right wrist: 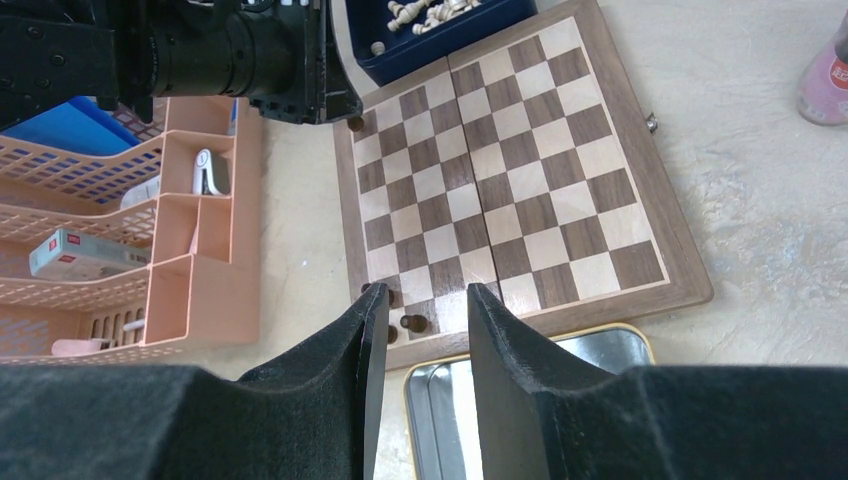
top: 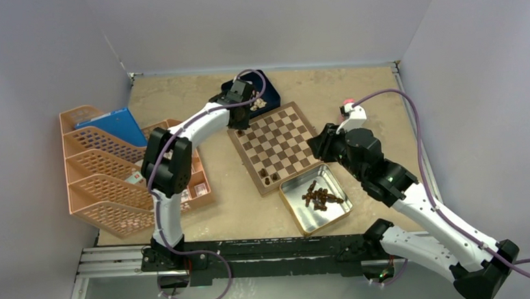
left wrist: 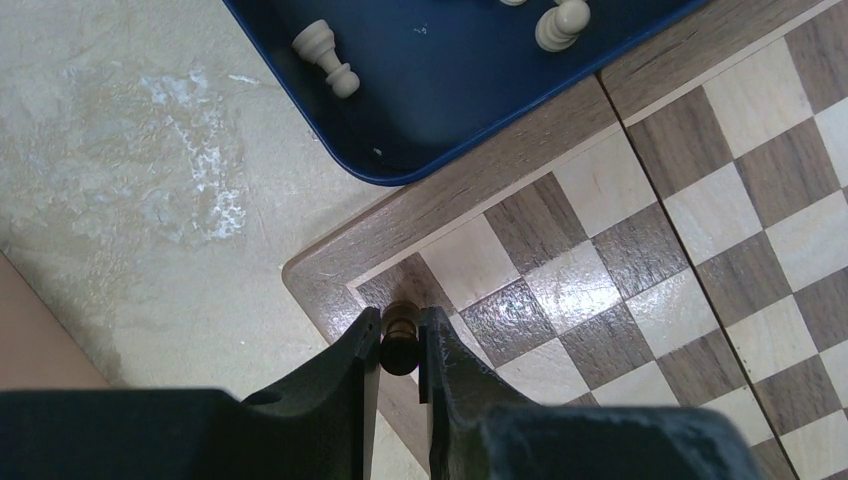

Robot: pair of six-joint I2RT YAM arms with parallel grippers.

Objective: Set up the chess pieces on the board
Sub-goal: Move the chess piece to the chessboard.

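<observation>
The board [top: 279,140] lies mid-table, and its far-left corner [left wrist: 330,280] fills the left wrist view. My left gripper [left wrist: 401,338] is shut on a dark brown chess piece [left wrist: 401,345], held upright just over that dark corner square. Up to three dark chess pieces [right wrist: 412,323] stand at the board's near-left corner [top: 269,177]. Several more lie heaped in the silver tin [top: 321,196]. My right gripper [right wrist: 418,300] hangs open and empty above the board's near edge and the tin's rim [right wrist: 620,345].
A dark blue box [left wrist: 450,90] with cream chessmen [left wrist: 327,55] touches the board's far-left edge. Orange trays [top: 106,175] stand to the left of the left arm. A pink bottle [right wrist: 825,75] sits right of the board.
</observation>
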